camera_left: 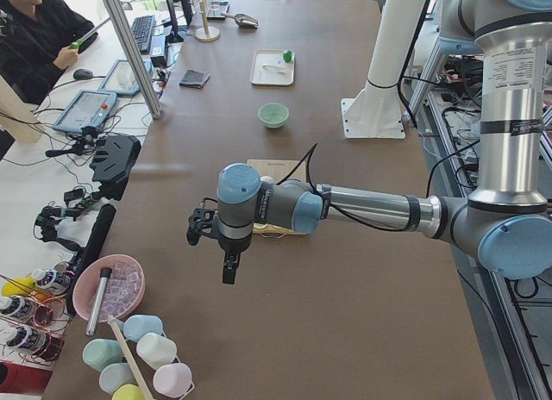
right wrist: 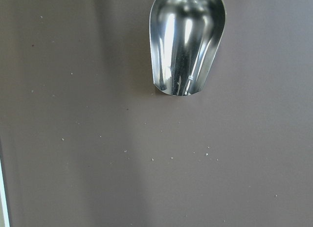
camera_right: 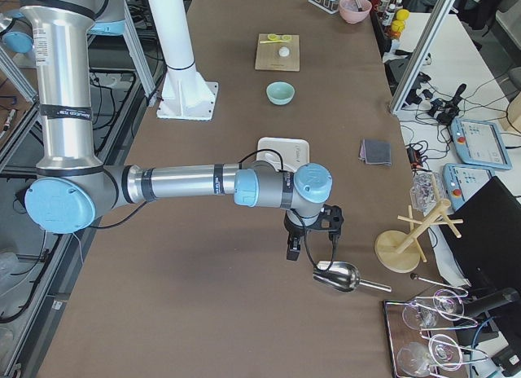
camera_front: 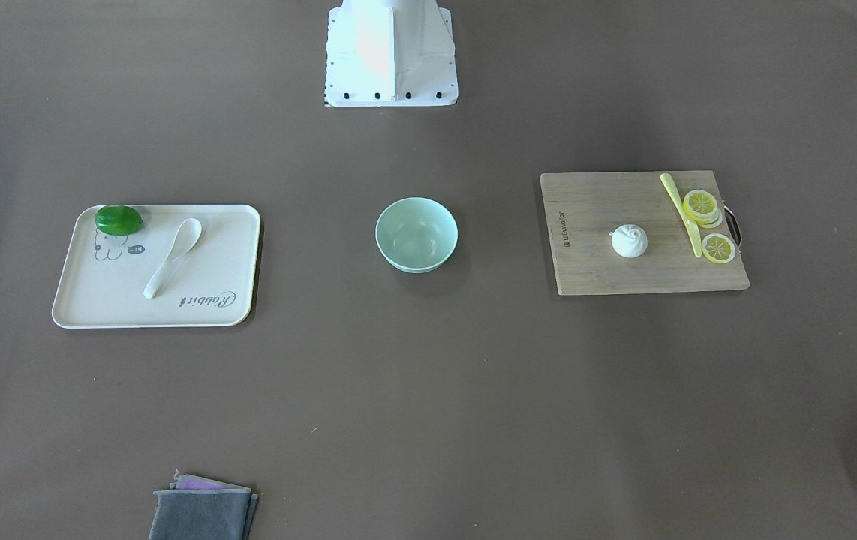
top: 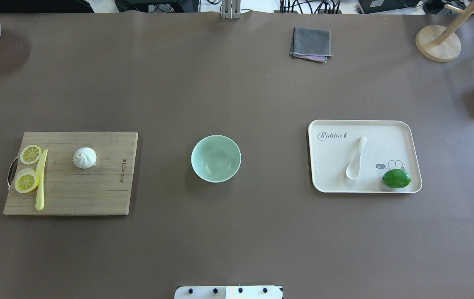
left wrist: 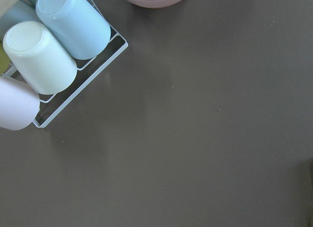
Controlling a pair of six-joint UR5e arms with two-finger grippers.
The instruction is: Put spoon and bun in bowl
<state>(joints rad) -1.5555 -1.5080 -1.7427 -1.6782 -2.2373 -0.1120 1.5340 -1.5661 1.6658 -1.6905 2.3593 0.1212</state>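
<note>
- Bowl (top: pixel 216 160) sits upright mid-table, straight out from the robot base, with the cutting board on its left and the tray on its right, well apart from both.
- Spoon (top: pixel 356 159) lies on the cream tray (top: pixel 332 170), right of the bowl, scoop toward the near side, handle pointing far.
- Green lime (top: pixel 397 178) sits at the tray's near-right corner, just beside the spoon's scoop, not touching it.
- Bun (top: pixel 84 158) sits upright on the wooden cutting board (top: pixel 96 191), left of the bowl.
- Lemon slices (top: pixel 27 181) and yellow knife (top: pixel 40 178) lie along the board's left edge, apart from the bun.
- Left gripper (camera_left: pixel 228 269) hangs over bare table at the far-left end, near a pink bowl (camera_left: pixel 108 288) and a rack of cups (left wrist: pixel 49 56). Holds nothing visible; how far apart the fingers are, cannot tell.
- Right gripper (camera_right: pixel 291 249) hangs over the table's right end, just beside a metal scoop (camera_right: pixel 338 276). Nothing visibly in it; finger spread cannot be told.
- Folded grey cloth (top: pixel 311 43) lies on the far side.
</note>
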